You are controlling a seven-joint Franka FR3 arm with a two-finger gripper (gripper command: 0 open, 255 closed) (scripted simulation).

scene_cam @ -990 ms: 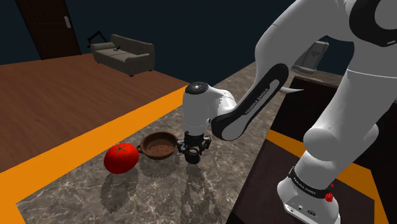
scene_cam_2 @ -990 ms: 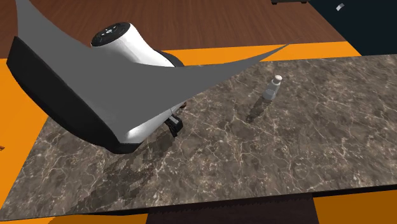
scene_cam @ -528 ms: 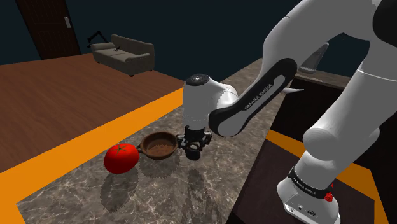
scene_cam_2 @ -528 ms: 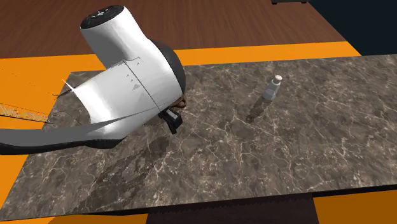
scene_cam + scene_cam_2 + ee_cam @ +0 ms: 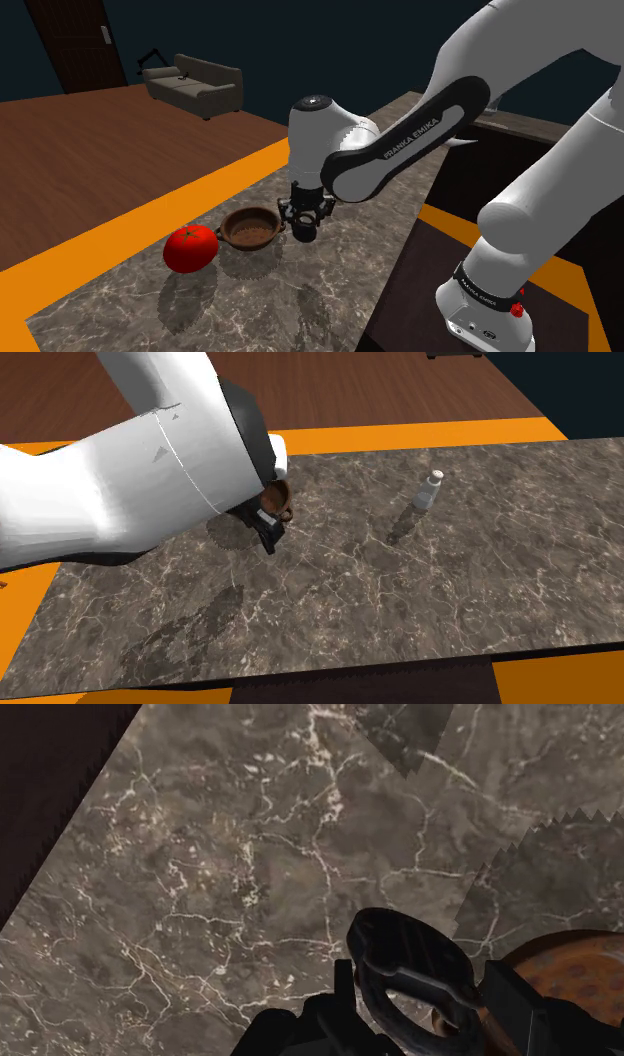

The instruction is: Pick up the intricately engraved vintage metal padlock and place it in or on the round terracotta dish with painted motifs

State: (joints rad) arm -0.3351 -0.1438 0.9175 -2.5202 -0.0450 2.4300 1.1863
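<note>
My gripper [image 5: 303, 226] has risen off the marble counter [image 5: 330, 290] since a second ago and is still just beside the brown dish [image 5: 250, 229]. It clamps the dark padlock [image 5: 405, 954], held clear of the counter. I count one padlock, one dish, one tomato [image 5: 190, 248] and one shaker [image 5: 428, 490].

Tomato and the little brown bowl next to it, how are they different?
The tomato is bright red; the bowl is brown. The tomato is a full, closed ball, while the bowl is hollow and open on top, with small handles on its rim. The tomato stands taller than the low bowl. Both are round, and they sit side by side on the marble counter.
</note>
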